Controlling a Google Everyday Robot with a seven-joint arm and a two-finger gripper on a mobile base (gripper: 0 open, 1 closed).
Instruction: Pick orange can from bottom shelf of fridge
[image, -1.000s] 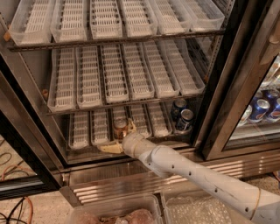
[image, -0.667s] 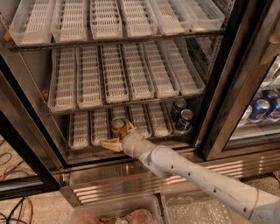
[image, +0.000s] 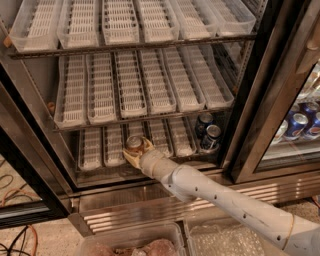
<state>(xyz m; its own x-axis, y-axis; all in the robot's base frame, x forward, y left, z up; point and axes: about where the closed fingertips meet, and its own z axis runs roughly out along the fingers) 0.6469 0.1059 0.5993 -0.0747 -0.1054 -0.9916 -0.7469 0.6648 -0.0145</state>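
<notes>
The orange can (image: 134, 143) stands upright in the middle lane of the bottom shelf (image: 91, 148), close to the steel sill (image: 100, 174) of the fridge (image: 150, 199). My gripper (image: 137, 151) reaches in from the lower right on a pale arm. It is closing, with its cream fingers (image: 126, 156) on either side of the can's lower body. The can's silver top and brown upper body show above the fingers.
Two dark blue cans (image: 210, 135) stand at the right end of the bottom shelf. Longer white lanes (image: 132, 85) fill the racks above. The black door frame (image: 260, 95) stands on the right, with more cans (image: 299, 124) behind glass. Plastic bins (image: 130, 240) sit below.
My gripper has moved a little further in, from beside the sill left of the can to around the can. The can has not moved.
</notes>
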